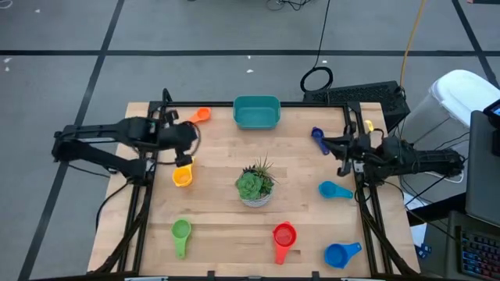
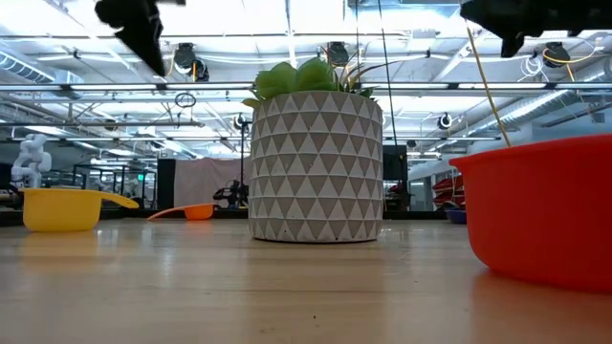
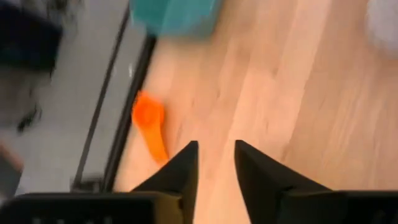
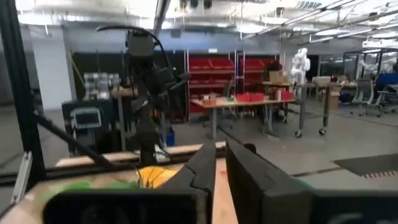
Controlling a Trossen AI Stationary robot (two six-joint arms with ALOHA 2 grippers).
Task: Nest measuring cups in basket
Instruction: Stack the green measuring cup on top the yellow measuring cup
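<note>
The teal basket (image 1: 256,112) stands at the table's far edge. Measuring cups lie scattered on the wood: orange (image 1: 201,115), yellow (image 1: 182,176), green (image 1: 181,232), red (image 1: 283,236), blue (image 1: 341,254), light blue (image 1: 334,190) and dark blue (image 1: 319,136). My left gripper (image 1: 190,137) hovers open above the table between the orange and yellow cups; its wrist view shows the orange cup (image 3: 149,121) and the basket (image 3: 174,15) ahead of the left gripper (image 3: 216,158). My right gripper (image 1: 326,145) is raised near the dark blue cup, and in its wrist view the right gripper (image 4: 219,163) is shut and empty.
A potted succulent (image 1: 255,185) in a patterned white pot (image 2: 316,167) stands mid-table among the cups. Black frame rails run along the table's left and right edges. Bare wood lies between the plant and the basket. A keyboard and a white bin sit beyond the right side.
</note>
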